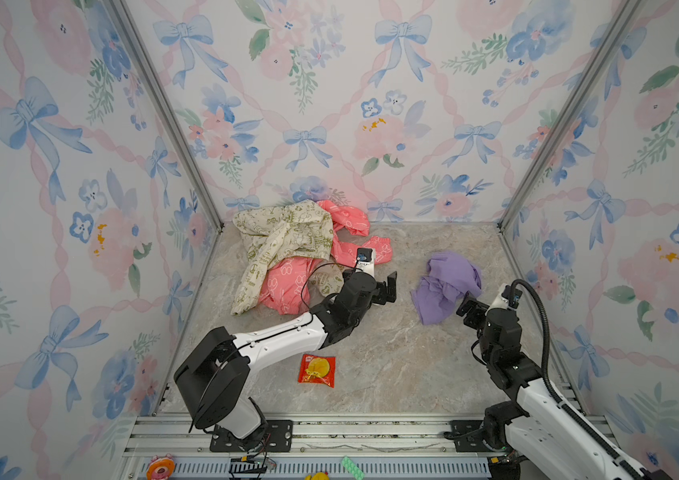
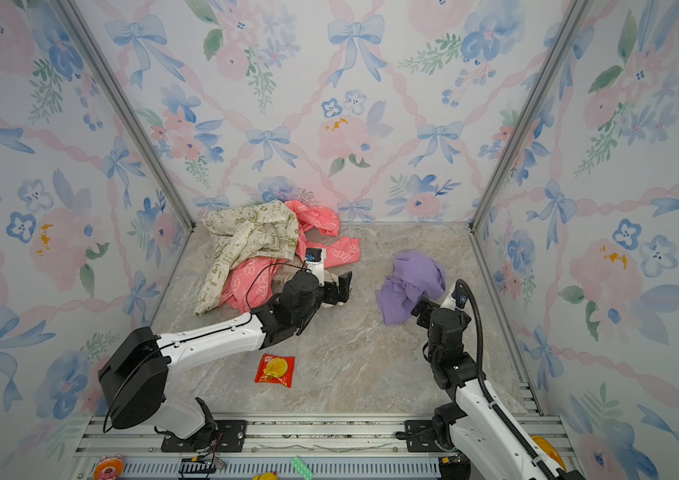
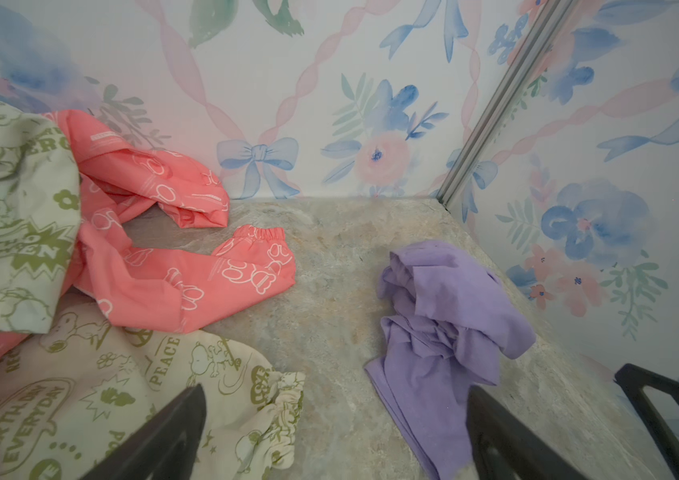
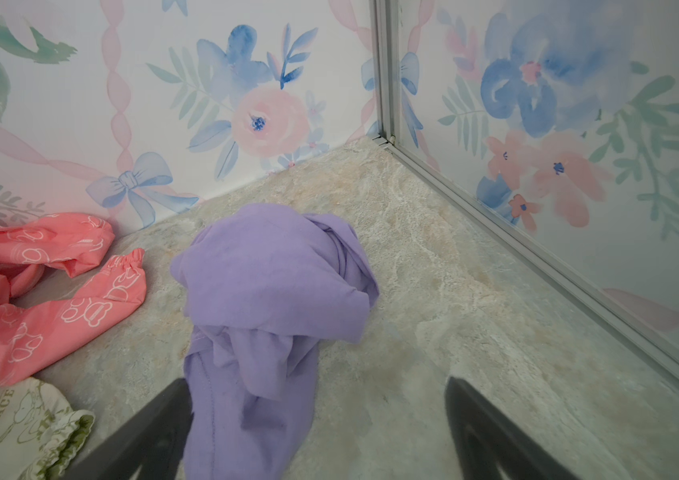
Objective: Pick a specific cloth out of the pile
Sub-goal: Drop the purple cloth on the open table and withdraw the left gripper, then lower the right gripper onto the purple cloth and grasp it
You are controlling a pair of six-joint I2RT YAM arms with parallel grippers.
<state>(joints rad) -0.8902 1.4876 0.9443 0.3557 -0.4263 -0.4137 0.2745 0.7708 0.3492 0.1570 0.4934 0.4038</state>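
Left gripper point(image 1: 385, 291) spread wide, right gripper point(image 1: 468, 308) spread too (beside the cloth point(image 1: 446, 282)), the pile point(image 1: 288, 249) well apart.

Bright, even, diffuse light; soft shadows; wide-angle edge distortion.

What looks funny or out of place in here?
A red snack packet lies alone on the table near the front, the only thing there that isn't clothing. The purple cloth sits crumpled by itself, apart from the pile of cream and pink clothes. Nothing looks spilled or torn.
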